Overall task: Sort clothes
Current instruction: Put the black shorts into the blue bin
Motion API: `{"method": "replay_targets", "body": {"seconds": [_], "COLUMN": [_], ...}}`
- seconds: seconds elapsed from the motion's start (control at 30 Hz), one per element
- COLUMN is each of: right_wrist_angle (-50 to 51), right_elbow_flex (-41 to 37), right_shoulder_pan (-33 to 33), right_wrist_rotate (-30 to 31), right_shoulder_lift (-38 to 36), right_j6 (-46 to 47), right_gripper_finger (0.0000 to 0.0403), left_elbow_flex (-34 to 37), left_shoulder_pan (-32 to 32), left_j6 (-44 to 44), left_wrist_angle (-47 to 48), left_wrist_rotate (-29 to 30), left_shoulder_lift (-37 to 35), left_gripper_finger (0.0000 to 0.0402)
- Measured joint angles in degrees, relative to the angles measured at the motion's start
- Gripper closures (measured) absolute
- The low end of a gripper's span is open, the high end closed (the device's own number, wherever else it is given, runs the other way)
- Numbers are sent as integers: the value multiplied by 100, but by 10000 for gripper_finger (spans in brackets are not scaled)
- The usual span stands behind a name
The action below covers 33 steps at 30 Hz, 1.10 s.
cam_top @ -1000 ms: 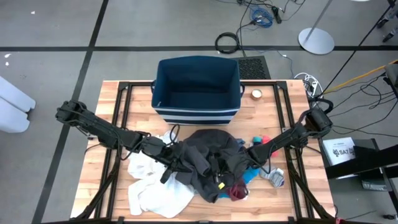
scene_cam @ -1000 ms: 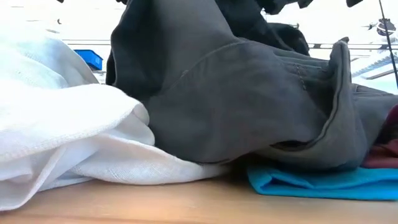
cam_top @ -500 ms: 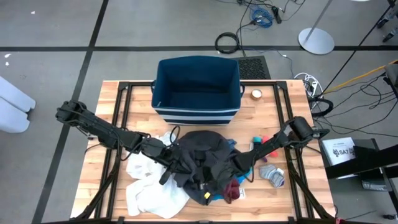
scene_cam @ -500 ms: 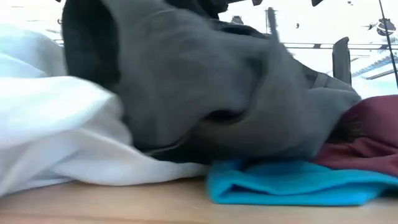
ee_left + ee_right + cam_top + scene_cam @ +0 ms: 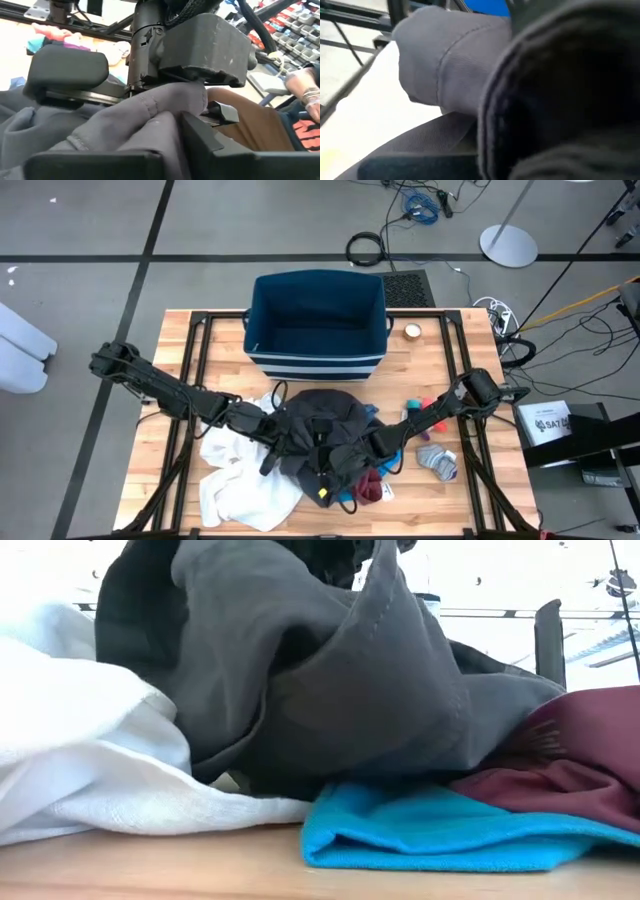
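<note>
Near the desk's (image 5: 180,330) front edge lie one white garment (image 5: 240,480), one blue piece (image 5: 430,835) and one maroon piece (image 5: 570,765). The single dark grey garment (image 5: 320,430) is bunched mid-desk with no clear long axis. The left hand (image 5: 285,442) and right hand (image 5: 372,446) both grip it. Beyond stands one navy bin (image 5: 317,320). The letters 'SAT' are legible on a white box beside the desk.
</note>
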<state>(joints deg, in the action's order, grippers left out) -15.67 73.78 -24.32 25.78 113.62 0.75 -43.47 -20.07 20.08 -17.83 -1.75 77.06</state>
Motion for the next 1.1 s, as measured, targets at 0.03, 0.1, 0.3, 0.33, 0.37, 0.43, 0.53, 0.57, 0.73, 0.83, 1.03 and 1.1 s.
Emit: {"method": "replay_targets", "body": {"seconds": [0.03,0.1,0.3,0.33,0.37,0.43,0.53,0.57,0.73,0.83,1.03,1.1], "right_wrist_angle": [94,386,1193,1288,1383,1482,1583,1580,1213,992,467,434], "right_elbow_flex": [0,0,-2,-1,-2,-2,-4,-4,85,330,1243,1540], "right_shoulder_pan": [-12,-26,-213,-269,-328,-480,-721,-795,-959,-930,-671,-445], "right_wrist_rotate": [97,182,806,910,1025,1304,1793,1955,2549,2562,2474,2251], "right_shoulder_lift": [-18,-105,-749,-880,-1009,-1251,-1660,-1826,-2740,-3192,-3613,-3651], "right_j6": [8,-10,-50,-74,-104,-227,-600,-782,-1698,-2291,-3698,-3930], "right_gripper_finger": [388,394,399,399,399,399,400,400,400,400,400,400], "left_elbow_flex": [-3,-4,-23,-23,-23,-23,-23,-23,-18,-12,-12,-12], "left_shoulder_pan": [-3,4,188,197,198,134,-34,-90,-255,-256,-249,-249], "left_j6": [0,-2,6,10,6,-78,-282,-354,-397,-393,-396,-396], "left_wrist_angle": [48,192,978,1088,1176,1341,1617,1683,2066,2210,2204,2199], "left_wrist_rotate": [39,85,133,158,199,320,621,777,1341,1347,1345,1328], "left_shoulder_lift": [-1,-77,-829,-1011,-1180,-1482,-1780,-1829,-1764,-1601,-1282,-1194], "left_gripper_finger": [325,305,266,265,264,263,263,263,263,262,262,262]}}
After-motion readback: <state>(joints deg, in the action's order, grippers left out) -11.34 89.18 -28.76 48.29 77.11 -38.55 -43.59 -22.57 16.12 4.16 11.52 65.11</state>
